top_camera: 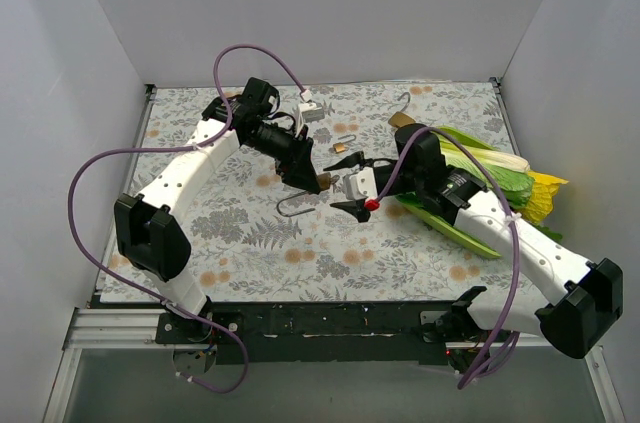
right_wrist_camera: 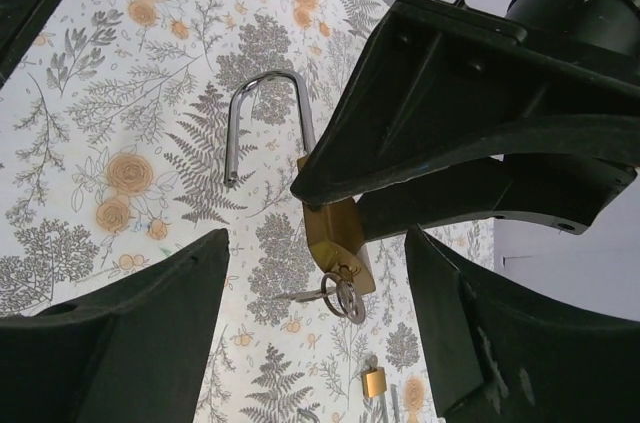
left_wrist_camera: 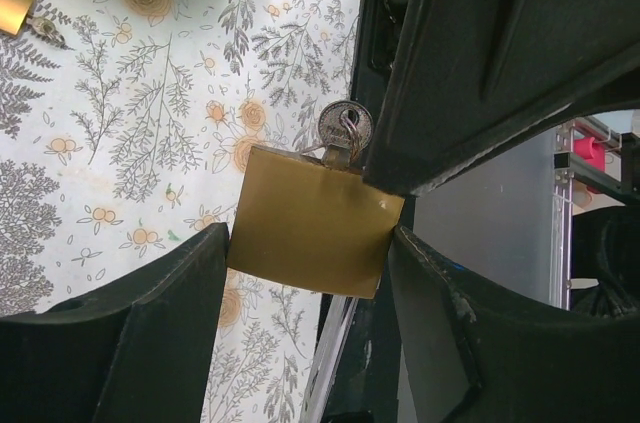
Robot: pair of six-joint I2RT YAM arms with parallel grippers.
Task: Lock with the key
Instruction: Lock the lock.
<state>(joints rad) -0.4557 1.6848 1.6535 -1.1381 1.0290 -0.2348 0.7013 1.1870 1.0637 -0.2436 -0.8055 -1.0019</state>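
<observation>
A brass padlock is clamped between the fingers of my left gripper, held above the table near its middle. Its steel shackle stands swung open. A silver key on a ring sits in the keyhole at the lock's bottom end; the same key also shows in the left wrist view. My right gripper is open, one finger on each side of the key and the lock's end, touching neither. From above, the right gripper sits just right of the padlock.
A second, small brass padlock lies further back on the floral mat. A third brass padlock with a metal shackle lies at the back. Toy corn and green leaves fill the right side under the right arm.
</observation>
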